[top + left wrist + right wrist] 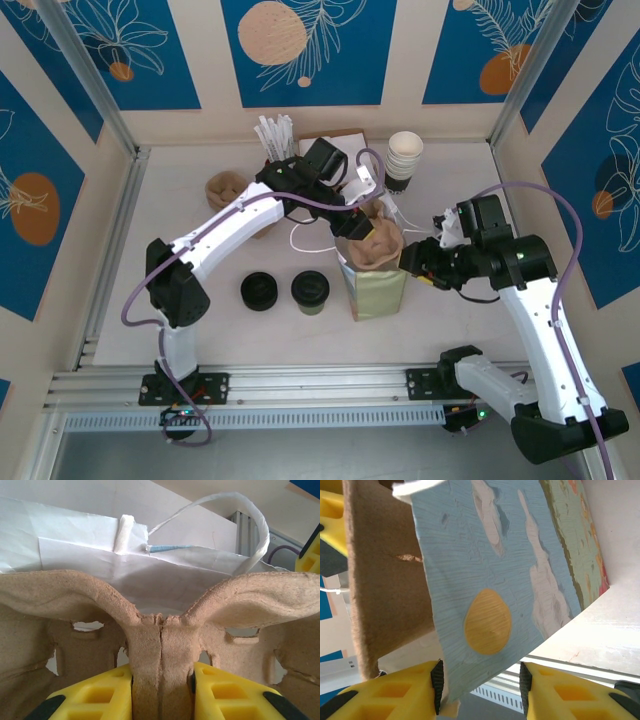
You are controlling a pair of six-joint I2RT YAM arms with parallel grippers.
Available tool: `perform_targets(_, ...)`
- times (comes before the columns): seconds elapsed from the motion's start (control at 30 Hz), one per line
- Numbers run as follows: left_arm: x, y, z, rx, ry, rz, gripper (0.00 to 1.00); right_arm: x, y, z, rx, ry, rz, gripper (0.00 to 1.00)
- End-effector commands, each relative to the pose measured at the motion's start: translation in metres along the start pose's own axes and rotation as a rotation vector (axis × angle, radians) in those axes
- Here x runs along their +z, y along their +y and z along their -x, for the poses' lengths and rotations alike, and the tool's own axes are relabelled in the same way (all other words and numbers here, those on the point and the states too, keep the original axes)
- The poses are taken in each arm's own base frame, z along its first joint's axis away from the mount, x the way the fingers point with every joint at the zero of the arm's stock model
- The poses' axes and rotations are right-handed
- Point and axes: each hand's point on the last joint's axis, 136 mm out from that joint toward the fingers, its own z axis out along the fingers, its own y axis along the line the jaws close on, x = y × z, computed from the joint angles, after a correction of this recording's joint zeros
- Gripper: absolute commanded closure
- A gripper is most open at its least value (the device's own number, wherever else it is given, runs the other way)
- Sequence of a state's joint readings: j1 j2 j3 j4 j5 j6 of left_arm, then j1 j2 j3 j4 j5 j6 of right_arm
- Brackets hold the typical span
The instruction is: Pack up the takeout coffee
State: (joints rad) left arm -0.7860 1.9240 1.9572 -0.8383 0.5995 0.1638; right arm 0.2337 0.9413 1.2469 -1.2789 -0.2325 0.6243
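Where the black lids [260,291] lie: on the table [200,330], just left of the coffee, in a low pile, well apart from the bag. Nothing touches them.
Takeout coffee [310,290]: it stands upright on the table just right of the lids, with its lid on, and left of the bag. No gripper is on it. I think the tray has to go in first.
Left gripper [162,685]: its yellow fingers are squeezed tight on the middle ridge of the brown cup tray [75,595]. That ridge is the thin part, so it is easy to pinch.
Paper bag [378,292]: it stands upright on the table. The tray is at its open mouth, partly inside, I think.
Right gripper [418,262]: it is at the bag's top right edge, with its fingers about half open and the bag's wall between them. There is a gap beside one finger, so it does not seem to pinch. My guess is that it keeps the bag from tipping.
Top view: it shows the coffee, the lids and both arms together.
Left wrist view: it shows the pinch up close, the bag's white inside and its handle [250,520].
Right wrist view: it shows the bag's blue outside with a yellow spot, and the gap.
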Motion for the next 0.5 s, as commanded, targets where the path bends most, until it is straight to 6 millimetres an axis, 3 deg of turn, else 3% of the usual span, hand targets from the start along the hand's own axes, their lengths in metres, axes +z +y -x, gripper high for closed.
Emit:
perform_targets(0.0, 0.006, 0.003, -0.004, 0.030, 0.032, 0.007, 0.72, -0.003, -0.002, -0.012, -0.006, 0.029, -0.001, 0.54)
perform_targets(0.47, 0.029, 0.010, -0.029, 0.111, 0.164, 0.088, 0.72, -0.003, 0.001, -0.009, -0.039, 0.029, 0.009, 0.60)
